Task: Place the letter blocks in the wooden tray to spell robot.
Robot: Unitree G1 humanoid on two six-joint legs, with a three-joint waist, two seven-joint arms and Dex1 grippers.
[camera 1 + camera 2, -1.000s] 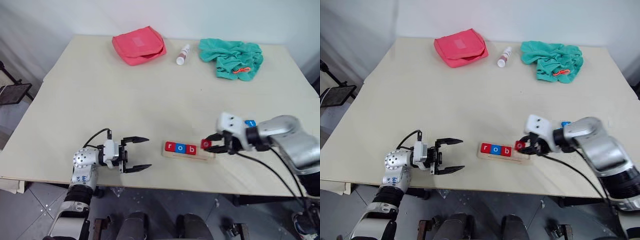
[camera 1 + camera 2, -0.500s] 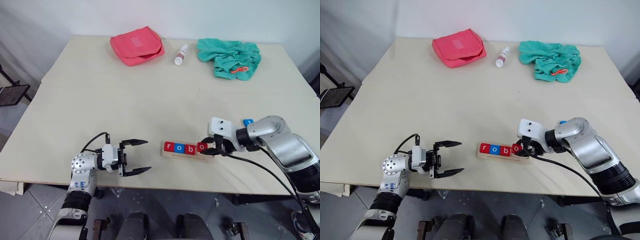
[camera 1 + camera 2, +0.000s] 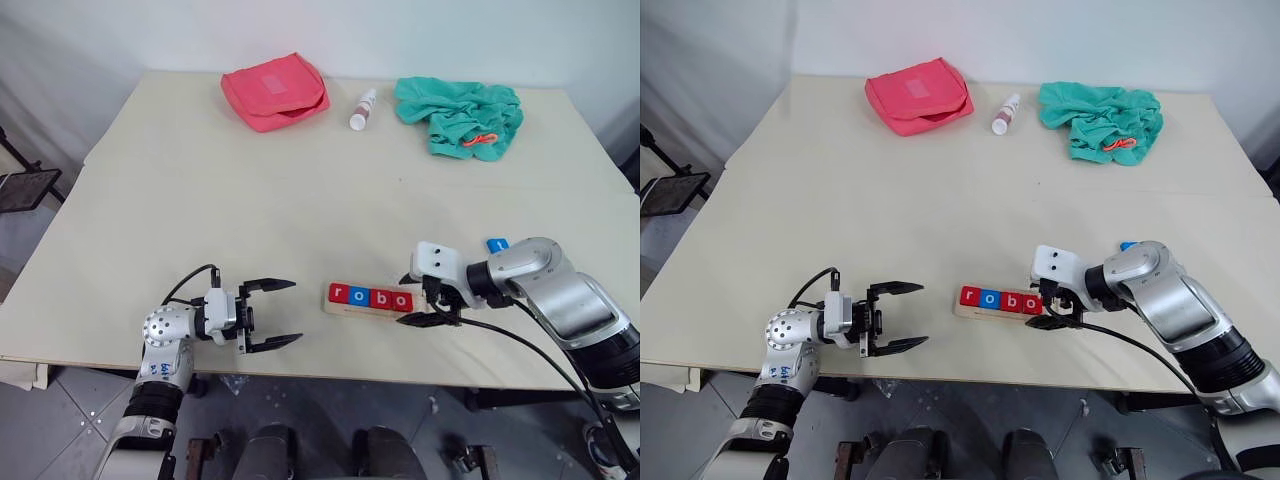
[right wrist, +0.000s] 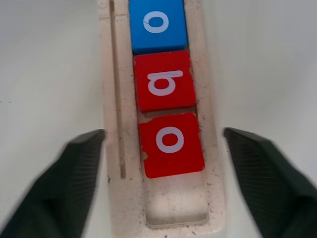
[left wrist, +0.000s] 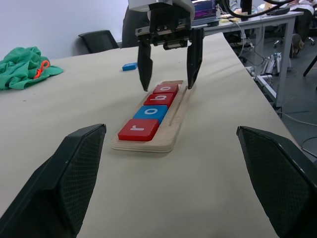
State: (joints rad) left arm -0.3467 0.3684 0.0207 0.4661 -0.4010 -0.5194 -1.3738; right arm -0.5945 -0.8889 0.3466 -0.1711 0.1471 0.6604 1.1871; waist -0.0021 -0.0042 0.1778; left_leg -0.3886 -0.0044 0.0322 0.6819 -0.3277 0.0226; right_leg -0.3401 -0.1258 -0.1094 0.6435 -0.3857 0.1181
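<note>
I see four square letter tiles point(image 4: 163, 82) spelling r-o-b-o seated in the long pale-wood tray point(image 3: 372, 309) near the tabletop's point(image 3: 250, 200) front edge, both my grippers point(image 3: 427, 303) point(image 3: 272, 313) gaping empty, leaving the blue t tile point(image 3: 498, 245) lying behind my right arm.

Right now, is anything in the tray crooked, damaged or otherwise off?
Yes: the newest red o block sits slightly rotated in the wooden tray, a thin wedge-shaped gap separating it from the red b block. Its near left corner looks chipped. The blue t block lies on the table.
</note>
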